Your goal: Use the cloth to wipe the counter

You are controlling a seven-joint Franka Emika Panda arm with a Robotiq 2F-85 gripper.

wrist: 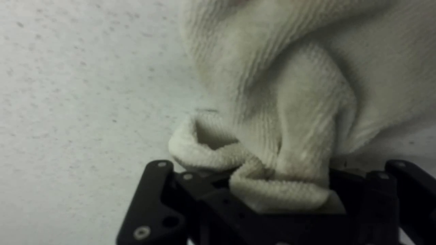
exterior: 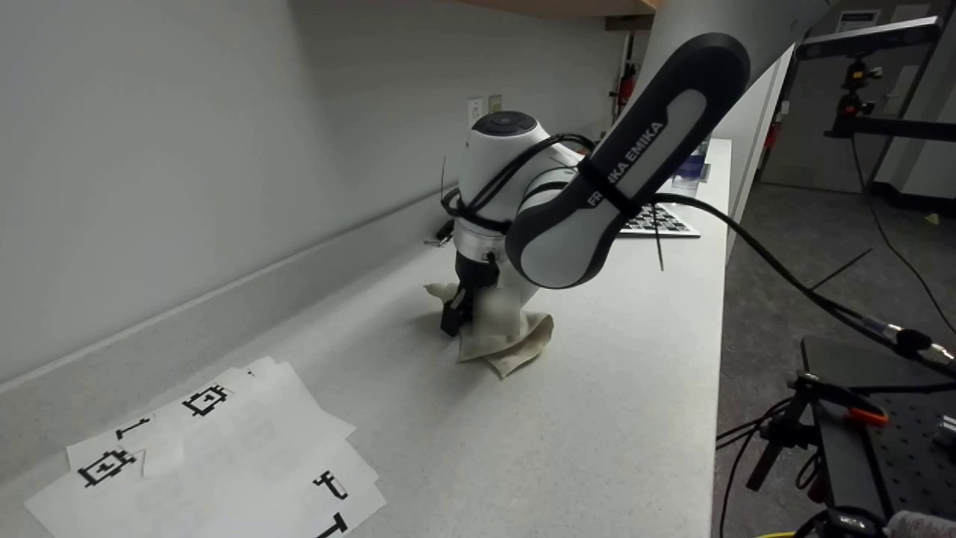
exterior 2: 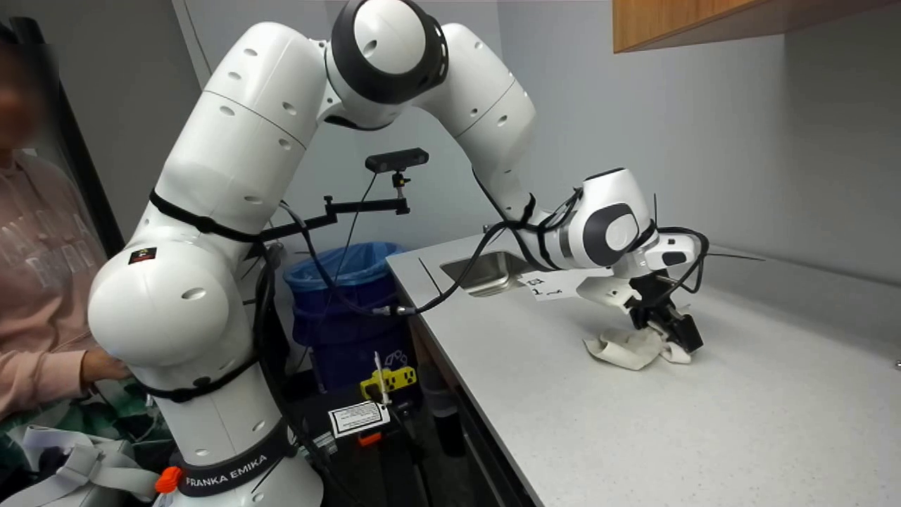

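Note:
The cream-coloured cloth [exterior: 526, 340] lies bunched and folded on the pale speckled counter [exterior: 597, 426], and shows in both exterior views. My gripper [exterior 2: 676, 334] reaches down to it, tilted, with the tips close to the counter top. In the wrist view, thick folds of the cloth [wrist: 303, 102] run in between the black fingers, and a rolled edge sticks up at the grip. The gripper [wrist: 282, 180] is shut on the cloth; the fabric hides the fingertips. Loose cloth spreads out beside the gripper and rests on the counter.
White paper sheets [exterior: 254, 471] with black markers lie on the counter near a sink [exterior 2: 493, 266]. A low backsplash [exterior: 224, 317] runs along the wall. Behind the arm sits a checkered board [exterior: 672, 224]. A wooden cabinet [exterior 2: 704, 24] hangs overhead. A person [exterior 2: 49, 267] is beside the robot's base.

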